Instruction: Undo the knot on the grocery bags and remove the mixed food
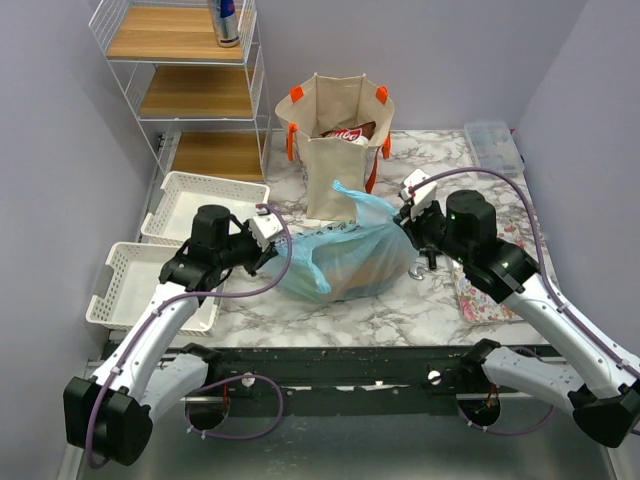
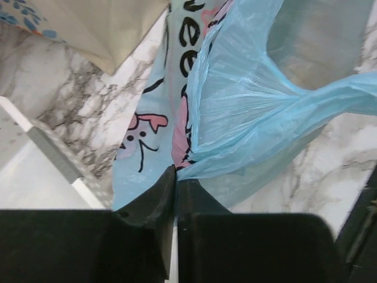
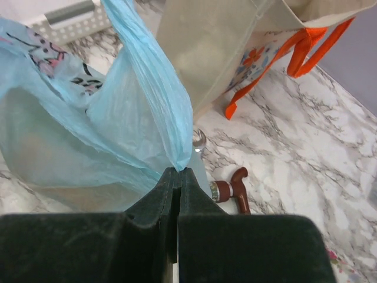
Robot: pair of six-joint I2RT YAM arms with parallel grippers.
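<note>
The light-blue plastic bag (image 1: 340, 258) with cartoon print lies on the marble table between my grippers. My left gripper (image 1: 272, 240) is shut on the bag's left edge (image 2: 194, 147). My right gripper (image 1: 404, 222) is shut on the bag's right handle (image 3: 159, 112), which is pulled taut. The bag's contents are hidden by the film. The beige canvas tote (image 1: 337, 140) with orange straps stands upright behind it, with a red snack packet (image 1: 348, 133) showing inside; the tote also shows in the right wrist view (image 3: 224, 47). A blue-silver drink can (image 1: 226, 20) stands on the top shelf.
A white wire shelf unit (image 1: 190, 90) stands at back left. Two white baskets (image 1: 200, 205) (image 1: 135, 285) sit on the left. A metal wrench (image 1: 421, 268) and a brown-handled tool (image 3: 235, 187) lie by the bag's right side. A clear box (image 1: 492, 145) sits at back right.
</note>
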